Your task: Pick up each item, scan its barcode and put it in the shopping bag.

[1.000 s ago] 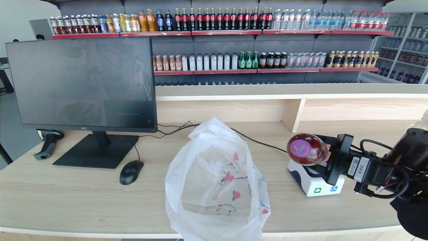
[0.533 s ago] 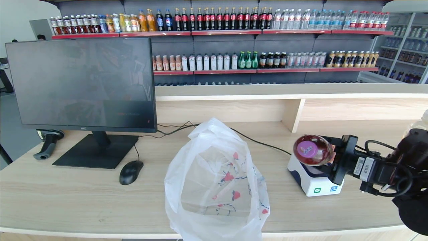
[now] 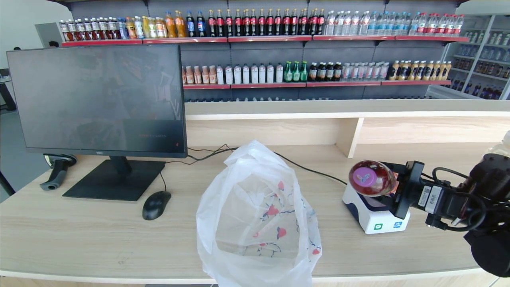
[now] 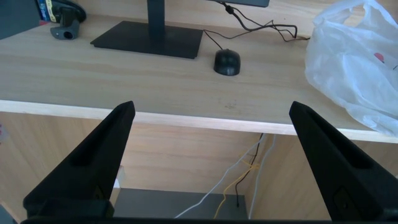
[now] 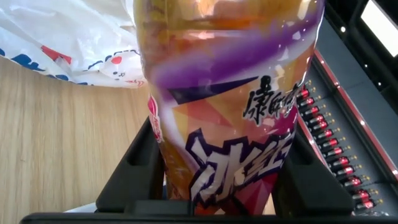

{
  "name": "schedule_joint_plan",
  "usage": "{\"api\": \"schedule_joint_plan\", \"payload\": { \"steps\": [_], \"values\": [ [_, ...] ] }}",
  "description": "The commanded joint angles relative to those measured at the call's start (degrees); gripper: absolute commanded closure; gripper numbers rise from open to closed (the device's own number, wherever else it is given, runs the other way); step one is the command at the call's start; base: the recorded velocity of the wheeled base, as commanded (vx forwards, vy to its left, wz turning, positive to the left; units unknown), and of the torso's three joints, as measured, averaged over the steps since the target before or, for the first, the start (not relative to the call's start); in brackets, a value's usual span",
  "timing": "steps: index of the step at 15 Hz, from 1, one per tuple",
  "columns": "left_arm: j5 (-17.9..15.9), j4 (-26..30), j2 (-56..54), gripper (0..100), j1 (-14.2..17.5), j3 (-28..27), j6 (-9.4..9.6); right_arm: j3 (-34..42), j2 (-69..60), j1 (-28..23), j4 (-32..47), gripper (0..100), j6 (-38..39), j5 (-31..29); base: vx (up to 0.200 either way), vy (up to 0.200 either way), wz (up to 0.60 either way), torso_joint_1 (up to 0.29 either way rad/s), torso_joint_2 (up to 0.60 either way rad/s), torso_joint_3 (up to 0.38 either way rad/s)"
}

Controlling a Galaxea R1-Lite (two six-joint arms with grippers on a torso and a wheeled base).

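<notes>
My right gripper [image 3: 392, 181] is shut on a dark red drink bottle [image 3: 371, 178] with a purple cap, held on its side with the cap toward the bag. It hangs just above the white and blue barcode scanner [image 3: 374, 214] at the right of the counter. In the right wrist view the bottle [image 5: 230, 106] with its purple and orange label sits clamped between the black fingers [image 5: 140, 165]. The white plastic shopping bag [image 3: 257, 221] stands open at the counter's front middle. My left gripper [image 4: 211, 168] is open below the counter's front edge, with nothing between its fingers.
A monitor [image 3: 99, 99] on a stand, a black mouse [image 3: 156, 204] and a handheld scanner [image 3: 57, 171] occupy the counter's left. Cables [image 3: 303, 167] run behind the bag. A raised wooden ledge [image 3: 346, 115] backs the counter, with shelves of drinks beyond.
The right gripper with the bottle moved right and slightly down over the scanner between the first two frames, then held almost still. The bag and left arm have not moved.
</notes>
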Motion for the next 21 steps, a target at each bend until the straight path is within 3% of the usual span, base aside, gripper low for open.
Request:
{"api": "schedule_joint_plan", "payload": {
  "steps": [1,13,21],
  "values": [
    [0.01,0.02,-0.02,0,0.00,0.00,-0.04,0.34,-0.35,0.00,0.05,100,0.18,-0.01,0.000,0.000,0.00,0.000,0.00,0.000],
    [0.01,0.02,-0.02,0,0.00,0.00,-0.04,0.69,-0.79,0.00,0.05,100,0.35,-0.09,0.000,0.000,0.00,0.000,0.00,0.000],
    [0.01,-0.07,-0.02,0,0.00,0.00,0.05,0.08,-3.16,-0.88,0.05,100,5.80,-2.20,0.000,0.000,0.00,0.000,0.00,0.000]
  ]
}}
